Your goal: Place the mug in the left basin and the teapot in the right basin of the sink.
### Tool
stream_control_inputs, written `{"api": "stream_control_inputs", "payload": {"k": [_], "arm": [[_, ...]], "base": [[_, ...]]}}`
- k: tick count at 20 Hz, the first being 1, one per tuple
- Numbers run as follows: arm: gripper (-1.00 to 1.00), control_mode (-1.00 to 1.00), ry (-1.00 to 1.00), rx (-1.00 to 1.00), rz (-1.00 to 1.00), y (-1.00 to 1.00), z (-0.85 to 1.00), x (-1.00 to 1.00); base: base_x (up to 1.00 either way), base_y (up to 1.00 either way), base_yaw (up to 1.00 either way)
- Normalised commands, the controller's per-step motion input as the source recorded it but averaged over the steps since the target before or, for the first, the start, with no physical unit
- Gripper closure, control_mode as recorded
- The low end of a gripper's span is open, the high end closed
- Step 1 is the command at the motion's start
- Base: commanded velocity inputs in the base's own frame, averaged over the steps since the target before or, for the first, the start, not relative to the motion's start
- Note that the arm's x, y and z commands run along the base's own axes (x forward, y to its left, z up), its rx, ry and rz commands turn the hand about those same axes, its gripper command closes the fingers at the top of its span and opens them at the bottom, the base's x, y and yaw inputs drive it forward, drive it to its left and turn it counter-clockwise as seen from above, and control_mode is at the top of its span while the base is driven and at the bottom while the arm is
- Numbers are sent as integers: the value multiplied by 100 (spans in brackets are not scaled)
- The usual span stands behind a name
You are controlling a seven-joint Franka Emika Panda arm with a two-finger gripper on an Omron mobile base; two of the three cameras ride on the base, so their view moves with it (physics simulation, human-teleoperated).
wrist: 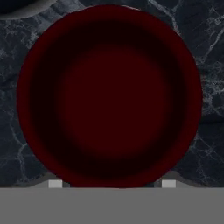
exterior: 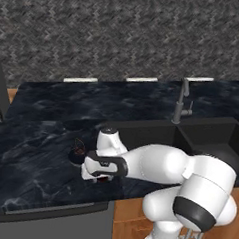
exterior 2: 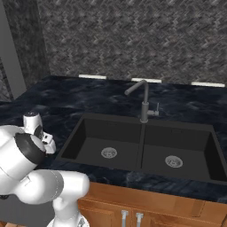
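The mug point(wrist: 109, 96) is a glossy dark red cup seen from straight above on the dark marble counter. My gripper point(wrist: 112, 183) hangs right over it, jaws apart, with one fingertip on each side of the cup's near edge. In the left base view the hand point(exterior: 105, 163) is low over the counter left of the sink, and a bit of red mug point(exterior: 104, 179) shows beneath it. The black teapot point(exterior: 78, 153) stands just to the hand's left, its dark edge point(wrist: 22, 6) at the hand view's top corner. The left basin point(exterior 2: 108, 153) and right basin point(exterior 2: 174, 160) hold nothing.
A slim grey tap point(exterior 2: 144, 104) rises behind the sink's divider. The counter's front edge point(exterior: 46, 207) runs close below the hand. My own white arm point(exterior: 159, 164) reaches across the sink's front left corner. A grey herringbone wall closes the back.
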Motion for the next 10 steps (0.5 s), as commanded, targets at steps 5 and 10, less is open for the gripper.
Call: {"api": "stream_control_inputs", "payload": {"k": [5, 10], "arm": [[100, -100, 1, 1, -4, 1, 0, 0], [100, -100, 0, 0, 0, 0, 0, 0]], "base": [[0, 0, 0], [0, 0, 0]]}}
